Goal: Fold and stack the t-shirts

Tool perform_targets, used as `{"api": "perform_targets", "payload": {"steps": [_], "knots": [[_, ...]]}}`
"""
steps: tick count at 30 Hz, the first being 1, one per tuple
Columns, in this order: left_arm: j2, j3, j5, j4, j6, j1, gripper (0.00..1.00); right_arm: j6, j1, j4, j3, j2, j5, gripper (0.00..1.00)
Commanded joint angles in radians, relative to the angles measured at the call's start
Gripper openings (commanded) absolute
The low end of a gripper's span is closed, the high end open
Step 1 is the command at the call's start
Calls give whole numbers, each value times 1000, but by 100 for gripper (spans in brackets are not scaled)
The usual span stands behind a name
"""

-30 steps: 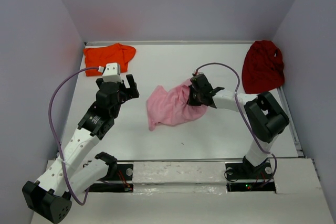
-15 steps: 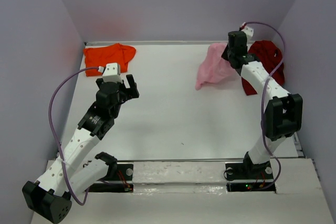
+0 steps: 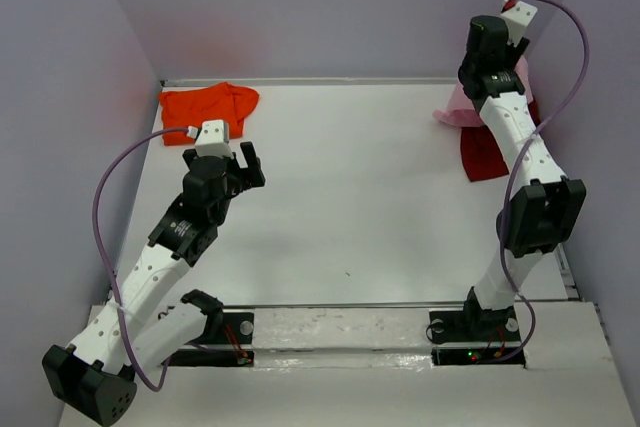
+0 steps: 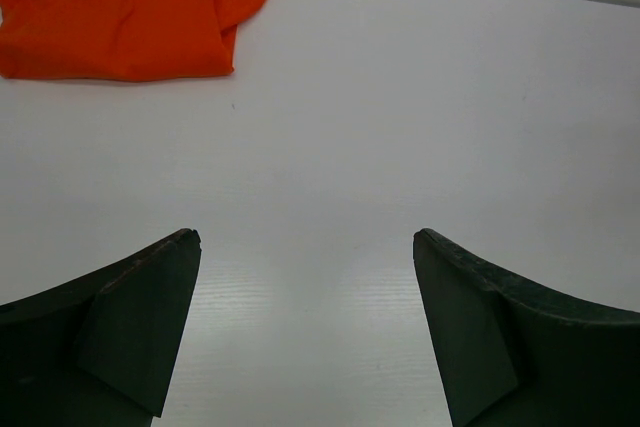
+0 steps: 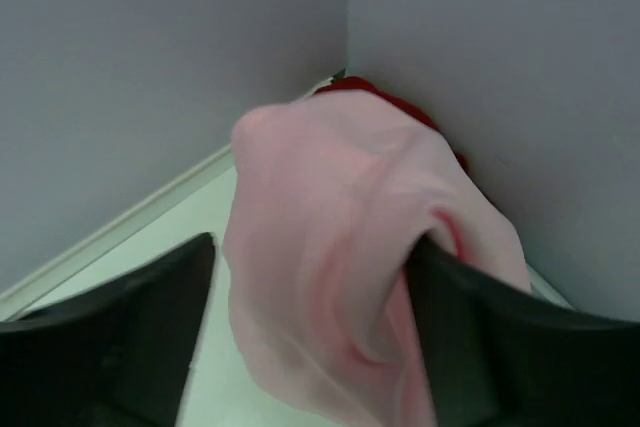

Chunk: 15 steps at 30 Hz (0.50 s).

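Right gripper (image 5: 312, 242): raised in the far right corner over the table (image 3: 350, 207), with my arm stretched well away from its base. The jaws are parted wide. The pink t-shirt (image 5: 330, 197) sits between the fingers, bunched up and pressed against the inner face of the right-side finger (image 5: 500, 347). On the other finger's side it is either brushing or just clear. The wrist view is blurred, so I can't tell if any cloth is actually pinched.

From the top view pink cloth shows. It sticks out on both sides of my forearm, right next to the dark red t-shirt (image 3: 485, 152).

Pink t-shirt: light pink, soft, crumpled into a rounded lump with deep folds. I can't make out a sleeve or collar.

Dark red t-shirt: a crumpled heap by the right wall, partly hidden behind my arm.

Orange t-shirt (image 3: 205, 104): in the far left corner, lying low and creased, well apart from the other two.

Left gripper (image 4: 307, 237): hovers over bare table on the near side of the orange t-shirt. Its jaws are spread fully and hold nothing.
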Motion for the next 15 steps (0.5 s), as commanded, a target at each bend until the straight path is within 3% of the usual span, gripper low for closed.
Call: {"api": "perform_targets", "payload": {"steps": [1,3,10,15], "knots": [[-13,-6,-1,32,4,3,97,-13,-15,16,-28,-7,30,93],[-10,-6,0,29,5,3,97,1,-15,18,-60,-16,-17,100],[-7,-6,-4,29,4,2,97,73,3,-45,-117,-42,-172,100],[1,-5,-6,30,5,2,97,109,95,-85,-174,-46,-320,100]]}}
